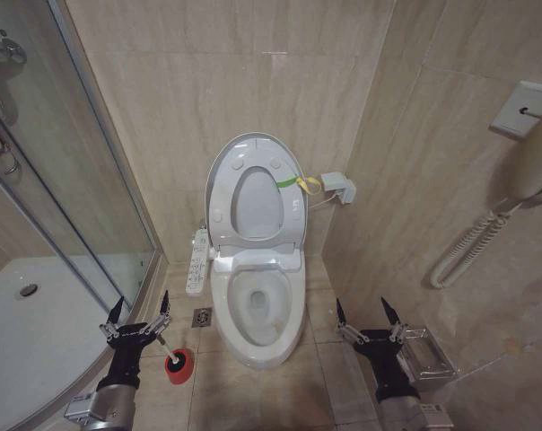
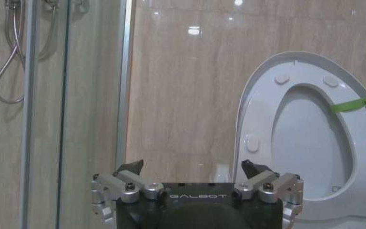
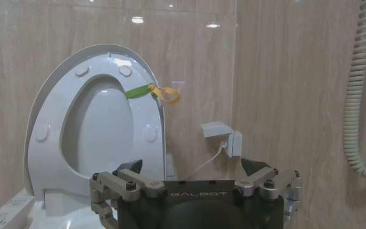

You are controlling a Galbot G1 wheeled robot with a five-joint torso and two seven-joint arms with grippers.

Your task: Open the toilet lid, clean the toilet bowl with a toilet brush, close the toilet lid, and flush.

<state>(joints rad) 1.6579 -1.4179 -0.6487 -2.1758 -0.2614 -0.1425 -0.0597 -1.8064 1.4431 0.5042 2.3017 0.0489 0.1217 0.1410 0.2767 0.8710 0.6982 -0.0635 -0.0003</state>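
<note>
**Lid raised, both arms at either side of the toilet**

The toilet lid (image 1: 253, 153) stands upright against the tiled wall with the ring seat (image 1: 257, 205) lifted against it, a yellow-green band (image 1: 293, 182) tied at its edge on the robot's right. Below it the toilet bowl (image 1: 257, 310) is uncovered, its white button strip (image 1: 197, 260) running along the side toward the robot's left.

The left gripper (image 1: 140, 310) points level forward well above the floor beside the shower glass (image 1: 83, 180), fingers spread apart and holding nothing. Below it the toilet brush (image 1: 163, 346) sits in its red cup holder (image 1: 179, 365) on the floor tiles; the thin handle seems to lean up toward the gripper, though whether they touch is hard to tell.

The right gripper (image 1: 365, 312) hovers on the bowl's other side (next to a metal fitting (image 1: 425, 355) on the wall), fingers likewise apart and empty. A coiled cord (image 1: 473, 242) hangs on the right-hand wall.
</note>
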